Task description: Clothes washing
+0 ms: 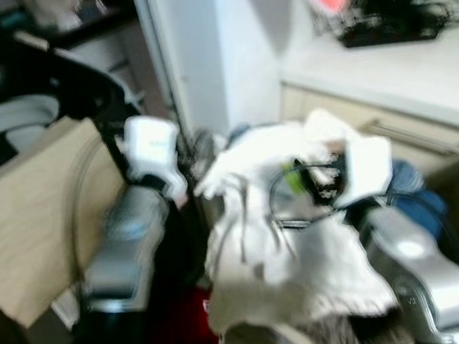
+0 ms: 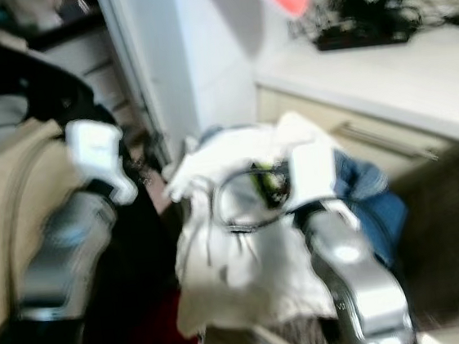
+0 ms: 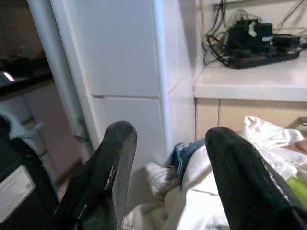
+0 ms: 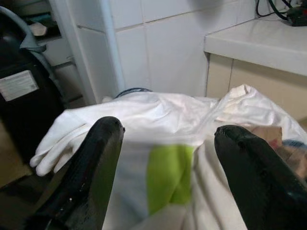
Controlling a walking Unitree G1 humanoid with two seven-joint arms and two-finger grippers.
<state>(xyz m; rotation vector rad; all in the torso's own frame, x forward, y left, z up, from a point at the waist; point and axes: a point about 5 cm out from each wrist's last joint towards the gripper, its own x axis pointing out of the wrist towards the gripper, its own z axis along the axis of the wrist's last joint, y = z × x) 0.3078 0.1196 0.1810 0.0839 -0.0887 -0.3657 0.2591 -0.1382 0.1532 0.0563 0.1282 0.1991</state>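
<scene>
The white garment (image 1: 278,241), with a green patch (image 4: 168,177), lay heaped on the laundry pile between the two arms, a blue denim item (image 1: 416,189) to its right and a red item (image 1: 180,325) near, at the left. The right gripper (image 4: 165,172) was over the garment with its fingers spread wide, grasping nothing; the left gripper (image 3: 168,182) hovered at the pile's left edge, fingers likewise apart and empty.

Judgement: the step in hand was taking up the white garment. Done well, the right gripper would descend onto a thick fold, not a loose edge, and close fully before lifting, keeping clear of the arm's own black cable (image 1: 286,203) looped above the cloth.

The head views were blurred. The wrist views were sharp: the right showed the green patch plainly; the left showed the white cabinet (image 3: 124,57) and the power strip (image 3: 254,45) on the far counter (image 3: 249,81).
</scene>
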